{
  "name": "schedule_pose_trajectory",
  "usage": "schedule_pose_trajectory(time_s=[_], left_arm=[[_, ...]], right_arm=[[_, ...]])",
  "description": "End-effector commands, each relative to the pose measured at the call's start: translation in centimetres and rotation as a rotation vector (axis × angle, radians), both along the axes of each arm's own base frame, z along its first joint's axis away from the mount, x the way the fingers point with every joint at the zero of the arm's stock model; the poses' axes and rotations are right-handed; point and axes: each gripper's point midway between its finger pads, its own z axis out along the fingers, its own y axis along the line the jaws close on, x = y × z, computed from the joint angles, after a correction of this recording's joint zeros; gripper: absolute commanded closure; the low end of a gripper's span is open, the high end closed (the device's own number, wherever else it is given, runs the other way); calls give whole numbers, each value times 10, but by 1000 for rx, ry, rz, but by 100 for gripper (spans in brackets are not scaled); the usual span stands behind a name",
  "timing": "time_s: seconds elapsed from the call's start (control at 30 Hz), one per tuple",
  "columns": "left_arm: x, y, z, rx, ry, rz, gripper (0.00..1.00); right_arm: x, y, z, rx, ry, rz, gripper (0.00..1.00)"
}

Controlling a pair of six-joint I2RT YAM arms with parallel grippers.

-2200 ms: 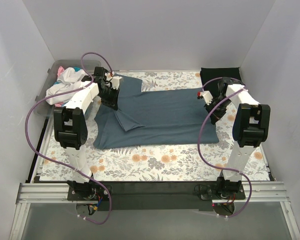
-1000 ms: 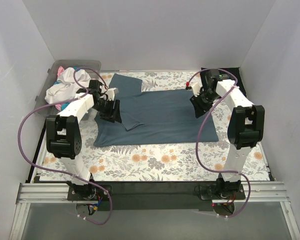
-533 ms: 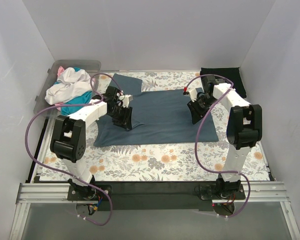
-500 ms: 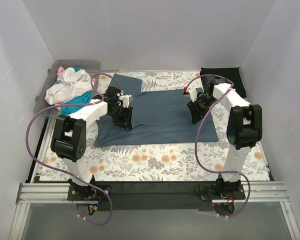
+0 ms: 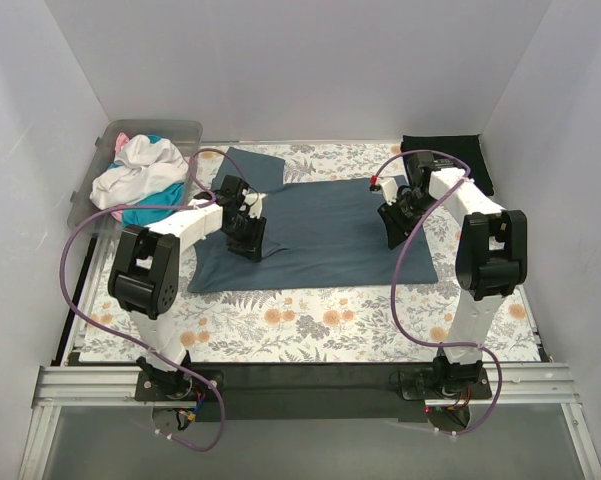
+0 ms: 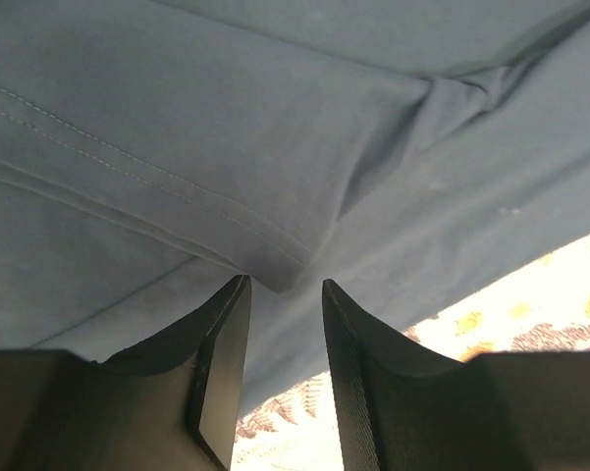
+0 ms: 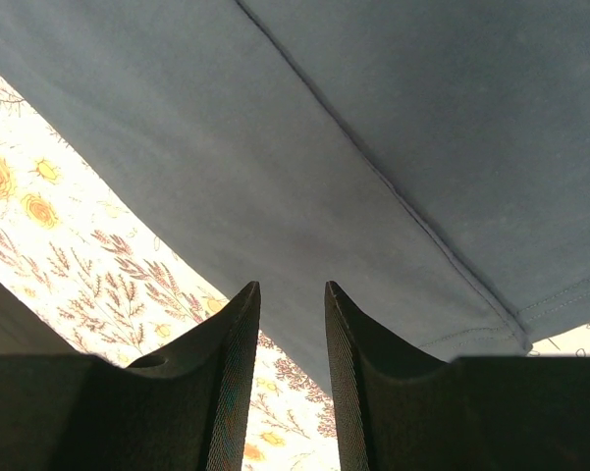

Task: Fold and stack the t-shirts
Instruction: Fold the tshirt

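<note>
I'm logging slate-blue knit t-shirt (image 5: 330,230), stitched hems, lying on floral surface (image 5: 310,320); both jaws standing slightly parted, empty.

The table (image 5: 310,378) is covered with a flowered cloth (image 5: 310,322) that leaves a dark bare strip along the near edge. A large blue-grey shirt (image 5: 330,235) lies spread flat across the middle of the cloth, one sleeve reaching toward the far left and its left part doubled over onto itself. A folded black shirt (image 5: 442,150) lies in the far right corner, apart from the blue-grey one. A clear plastic bin (image 5: 88,188) stands at the far left edge.
</note>
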Motion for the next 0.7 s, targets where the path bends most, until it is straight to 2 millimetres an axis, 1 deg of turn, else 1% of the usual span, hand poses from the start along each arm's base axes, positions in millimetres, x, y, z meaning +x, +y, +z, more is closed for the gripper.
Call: schedule_pose_trajectory(time_s=[0.0,0.13,0.17,0.2,0.23,0.3,0.33,0.4,0.47,0.5,0.57,0.6,0.63,0.67], left_arm=[[15,1,1,33,-51,3,66],[13,0,-4,36,-39,-8,70],[15,-1,-3,33,-44,-9,72],[15,-2,-1,32,-47,-10,79],[17,-2,1,29,-58,-10,82],[22,-4,9,20,-79,-13,95],[23,-5,11,20,-84,-12,99],[28,-7,20,9,-107,-14,100],[33,-8,25,7,-122,-16,100],[39,-9,30,5,-140,-17,100],[46,-10,34,11,-156,-23,100],[49,-11,31,14,-152,-26,100],[57,-14,36,10,-170,-29,100],[61,-14,36,11,-176,-33,100]], right_arm=[[1,-5,13,2,-44,7,61],[2,-7,12,-3,-44,2,61],[3,-9,13,-3,-46,-1,62],[2,-9,11,-3,-42,-1,62],[2,-10,11,-3,-44,-1,62],[1,-12,9,-6,-38,-3,62],[0,-12,9,-6,-37,-2,62],[-1,-12,8,-4,-32,1,62],[-1,-12,7,-3,-31,0,62],[-3,-13,6,-3,-26,1,63],[-4,-13,4,-4,-21,-1,62],[-5,-13,4,-4,-20,1,63],[-5,-14,3,-3,-18,1,63],[-6,-14,3,-3,-15,1,63]])
